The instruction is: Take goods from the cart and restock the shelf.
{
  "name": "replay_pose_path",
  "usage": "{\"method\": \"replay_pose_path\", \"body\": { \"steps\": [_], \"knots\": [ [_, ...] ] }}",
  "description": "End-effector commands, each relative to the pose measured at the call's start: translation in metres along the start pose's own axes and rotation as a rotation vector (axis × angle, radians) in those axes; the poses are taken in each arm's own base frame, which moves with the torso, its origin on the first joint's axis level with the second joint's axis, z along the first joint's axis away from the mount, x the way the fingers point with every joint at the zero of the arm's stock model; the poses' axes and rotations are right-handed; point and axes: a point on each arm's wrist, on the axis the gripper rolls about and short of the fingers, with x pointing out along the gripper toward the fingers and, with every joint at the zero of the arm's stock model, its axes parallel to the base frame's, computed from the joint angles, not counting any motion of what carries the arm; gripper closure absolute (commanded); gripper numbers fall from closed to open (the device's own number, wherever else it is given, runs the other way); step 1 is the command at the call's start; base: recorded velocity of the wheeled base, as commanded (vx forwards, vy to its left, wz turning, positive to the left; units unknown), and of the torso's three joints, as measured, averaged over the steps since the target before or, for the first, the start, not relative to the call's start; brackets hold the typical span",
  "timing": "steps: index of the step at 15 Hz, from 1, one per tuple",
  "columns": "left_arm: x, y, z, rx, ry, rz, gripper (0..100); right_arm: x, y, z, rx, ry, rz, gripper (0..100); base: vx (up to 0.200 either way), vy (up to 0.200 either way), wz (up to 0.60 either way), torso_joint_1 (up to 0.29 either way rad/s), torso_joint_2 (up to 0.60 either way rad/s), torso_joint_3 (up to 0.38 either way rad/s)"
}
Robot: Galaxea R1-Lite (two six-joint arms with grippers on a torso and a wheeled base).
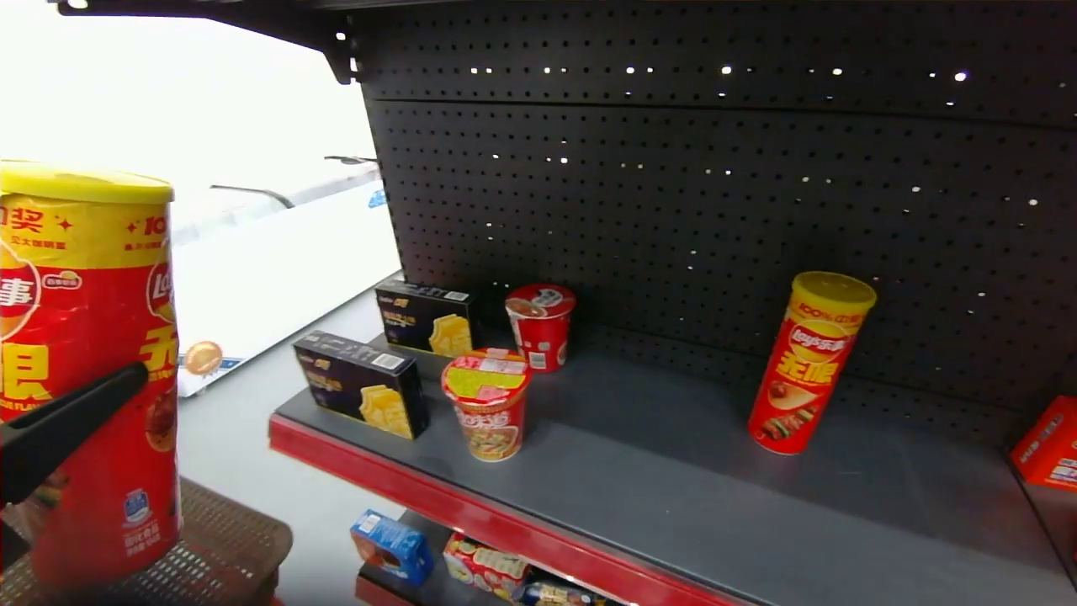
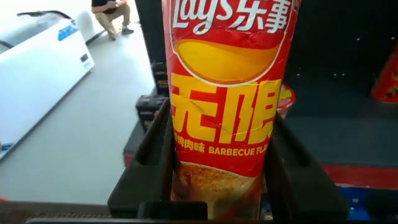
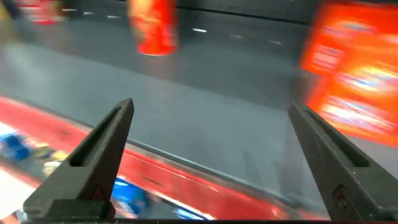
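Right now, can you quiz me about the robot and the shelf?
1. True or false: the left gripper holds a can.
2. How many cups stand on the shelf?
3. The right gripper is: A open, B shut on a box, C shut on a cup.

Key: 1 true; 2 two; 3 A.

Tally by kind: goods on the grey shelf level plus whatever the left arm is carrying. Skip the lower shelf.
Chip cans: 2, shelf can and held can in the left gripper
Dark boxes: 2, front box, back box
Cup noodles: 2, front cup, back cup
Red-orange boxes: 2
Total: 8
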Motion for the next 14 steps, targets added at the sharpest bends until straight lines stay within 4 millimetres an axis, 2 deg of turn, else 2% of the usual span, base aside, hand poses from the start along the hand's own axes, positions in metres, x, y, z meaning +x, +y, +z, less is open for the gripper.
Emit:
{"method": "replay_pose_path", "body": {
  "steps": [1,4,9,14],
  "knots": [
    [-0.001,0.0,0.003,-0.01,-0.012,0.002,100,0.0,0.0,0.0,-0.001,0.0,0.0,0,0.0,0.0,0.0,0.0,0.0,0.0],
    [-0.004,0.0,-0.004,-0.024,0.034,-0.007,100,0.0,0.0,0.0,-0.001,0.0,0.0,0,0.0,0.0,0.0,0.0,0.0,0.0],
    [-0.019,-0.002,-0.011,-0.017,0.076,-0.033,100,0.0,0.0,0.0,-0.001,0.0,0.006,0,0.0,0.0,-0.6,-0.001,0.0,0.0],
    [-0.024,-0.001,-0.007,-0.013,0.049,-0.015,100,0.0,0.0,0.0,-0.001,0.0,0.006,0,0.0,0.0,0.0,0.0,0.0,0.0]
  ]
}}
